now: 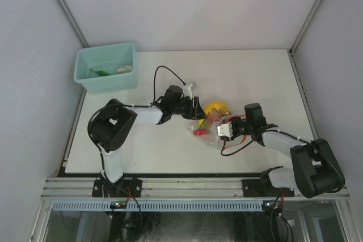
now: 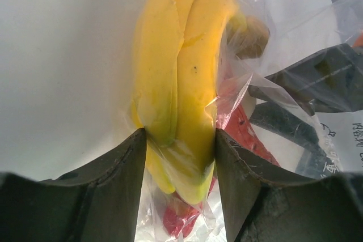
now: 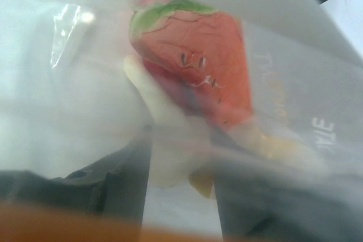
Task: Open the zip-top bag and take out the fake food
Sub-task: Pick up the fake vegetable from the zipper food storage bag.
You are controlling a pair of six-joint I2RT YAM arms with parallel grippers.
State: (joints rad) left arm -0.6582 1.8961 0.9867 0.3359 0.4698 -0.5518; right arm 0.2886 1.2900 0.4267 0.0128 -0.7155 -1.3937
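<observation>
The clear zip-top bag [image 1: 211,120] lies crumpled at mid-table between my two grippers. A yellow banana [image 1: 216,107] and a red piece [image 1: 199,132] of the fake food show through its film. In the left wrist view my left gripper [image 2: 180,140] is closing on the banana [image 2: 181,66], one finger at each side, with bag film [image 2: 232,89] wrapped around it. The right wrist view looks through blurred plastic. There my right gripper [image 3: 180,143] stands open, with a whitish piece [image 3: 164,140] between its fingers and a red piece with a green top [image 3: 198,66] just beyond.
A teal bin [image 1: 108,83] stands at the table's back left corner and holds a green piece [image 1: 101,72] and a whitish piece [image 1: 124,69]. Grey walls close in the table on three sides. Cables loop over both arms.
</observation>
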